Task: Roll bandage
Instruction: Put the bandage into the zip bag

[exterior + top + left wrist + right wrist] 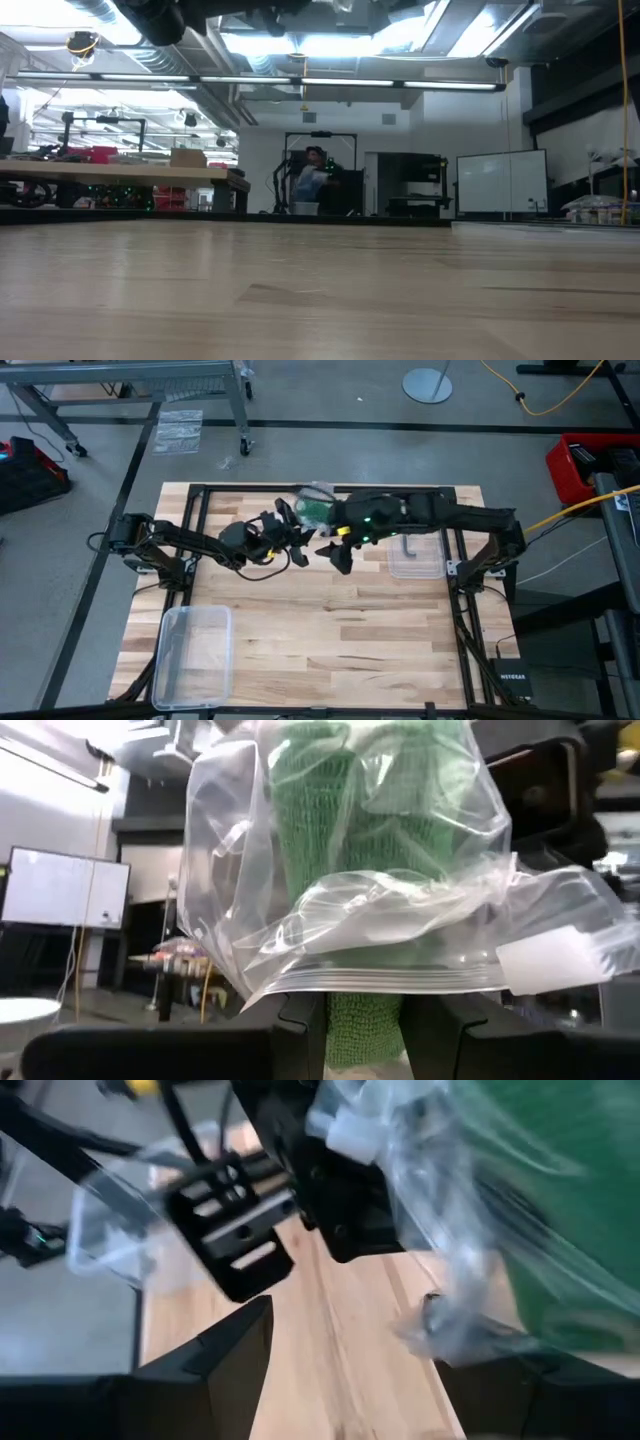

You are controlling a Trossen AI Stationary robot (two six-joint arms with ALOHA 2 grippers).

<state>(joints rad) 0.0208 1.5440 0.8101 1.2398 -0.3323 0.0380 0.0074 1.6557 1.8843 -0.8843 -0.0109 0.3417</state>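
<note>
Left claw (365,1020): closed on bandage (365,1020) end protruding from plastic bag (400,920). Right claw (335,550): wide apart, beside bag, above surface (330,630).

High view straight down; low view level across table (300,300); wrists close-up.

The bandage (365,870) was a bright green strip of knitted, stretchy fabric, bunched in loose folds and mostly enclosed in a clear plastic bag (400,925). One end (362,1025) protruded below the bag's zip seal, hanging roughly vertically. In the high view, the bandage (318,512) sat raised above the table's far-centre region; it appeared not to touch the tabletop.
</note>
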